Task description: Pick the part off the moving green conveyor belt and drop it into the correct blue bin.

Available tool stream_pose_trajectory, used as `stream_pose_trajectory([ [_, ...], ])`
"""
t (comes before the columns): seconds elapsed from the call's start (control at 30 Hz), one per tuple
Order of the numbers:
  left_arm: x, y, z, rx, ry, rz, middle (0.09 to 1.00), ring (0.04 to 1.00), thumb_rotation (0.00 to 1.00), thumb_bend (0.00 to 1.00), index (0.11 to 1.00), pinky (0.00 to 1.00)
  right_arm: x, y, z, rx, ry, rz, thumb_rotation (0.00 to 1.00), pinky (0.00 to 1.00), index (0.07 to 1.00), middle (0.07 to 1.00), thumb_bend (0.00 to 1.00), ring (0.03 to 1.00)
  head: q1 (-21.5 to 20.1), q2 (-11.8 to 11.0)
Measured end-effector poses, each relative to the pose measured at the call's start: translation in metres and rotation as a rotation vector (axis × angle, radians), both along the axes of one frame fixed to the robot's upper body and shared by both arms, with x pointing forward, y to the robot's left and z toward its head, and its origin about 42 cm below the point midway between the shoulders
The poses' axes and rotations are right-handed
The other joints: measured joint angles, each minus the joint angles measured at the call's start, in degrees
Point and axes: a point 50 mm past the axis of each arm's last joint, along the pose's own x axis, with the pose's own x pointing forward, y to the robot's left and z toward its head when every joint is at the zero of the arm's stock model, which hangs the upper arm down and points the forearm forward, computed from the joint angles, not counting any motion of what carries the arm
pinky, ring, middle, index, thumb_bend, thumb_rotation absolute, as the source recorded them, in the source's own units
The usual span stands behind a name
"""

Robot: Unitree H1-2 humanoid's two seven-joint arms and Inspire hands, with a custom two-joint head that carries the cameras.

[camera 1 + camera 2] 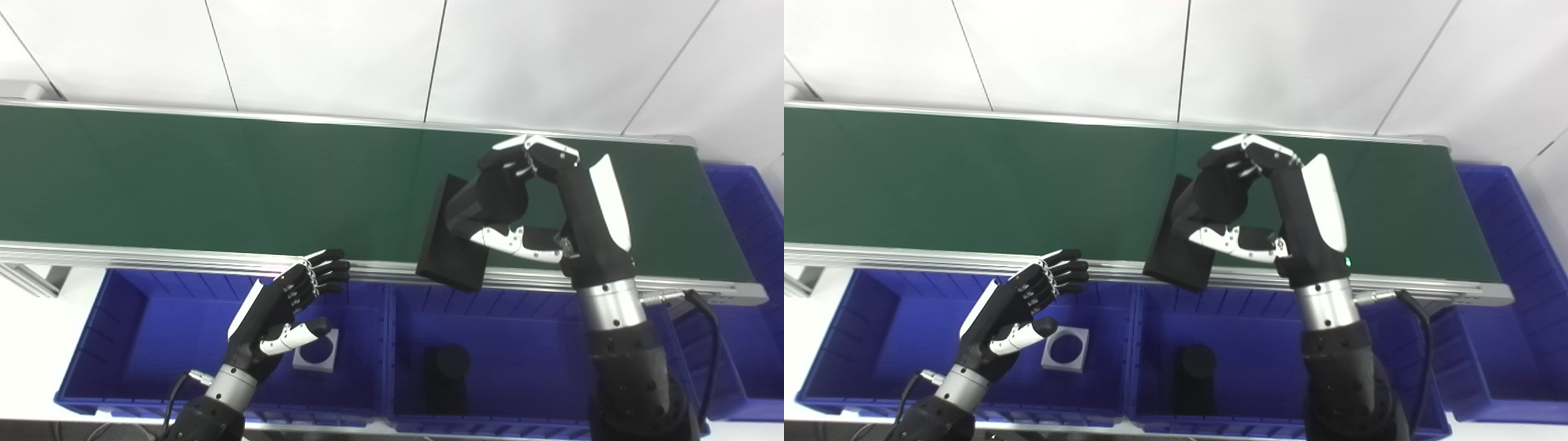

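Observation:
A flat black rectangular part (pixel 450 248) is held above the near rail of the green conveyor belt (pixel 214 177), one end hanging past the rail toward the bins. My right hand (pixel 514 202) is shut on it, fingers curled over its far side and thumb against its near side. My left hand (pixel 288 306) hovers open over the left blue bin (pixel 141 331), fingers close together, holding nothing. In the right eye view the part (pixel 1179 257) and right hand (pixel 1237 202) appear the same way.
The left bin holds a grey square piece with a round hole (pixel 316 352). The middle blue bin (pixel 520 355) holds a black cylinder (pixel 447 367). Another blue bin (pixel 750 202) stands beyond the belt's right end. A cable (pixel 698 312) loops off my right wrist.

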Motion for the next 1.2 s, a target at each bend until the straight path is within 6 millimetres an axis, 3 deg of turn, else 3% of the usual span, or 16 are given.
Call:
stream_pose_trajectory([
  [0.33, 0.000, 0.015, 0.003, -0.009, 0.021, 0.008, 0.764, 0.757, 0.54, 1.00, 0.792, 0.72, -0.025, 0.007, -0.037, 0.046, 0.150, -0.060, 0.00, 0.36, 0.516, 0.504, 0.50, 0.457, -5.02, -0.26],
  [0.47, 0.000, 0.021, 0.003, -0.014, 0.021, 0.001, 0.770, 0.759, 0.54, 1.00, 0.797, 0.73, -0.029, 0.011, -0.053, 0.044, 0.206, -0.085, 0.00, 0.36, 0.515, 0.505, 0.50, 0.456, -11.68, -1.14],
  [0.53, 0.000, 0.026, 0.003, -0.012, 0.020, 0.001, 0.768, 0.758, 0.54, 1.00, 0.798, 0.73, -0.030, 0.011, -0.061, 0.033, 0.213, -0.102, 0.00, 0.36, 0.514, 0.505, 0.50, 0.456, -13.00, -1.31],
  [1.0, 0.005, 0.045, -0.002, -0.017, 0.033, 0.001, 0.763, 0.752, 0.53, 0.99, 0.793, 0.75, -0.028, 0.002, -0.100, -0.037, 0.290, -0.221, 0.00, 0.38, 0.517, 0.503, 0.50, 0.448, -16.97, -2.02],
  [1.2, 0.005, 0.052, 0.000, -0.009, 0.042, 0.003, 0.776, 0.762, 0.52, 1.00, 0.794, 0.75, -0.021, -0.005, -0.103, -0.055, 0.288, -0.238, 0.00, 0.38, 0.515, 0.504, 0.50, 0.450, -18.90, -2.63],
])
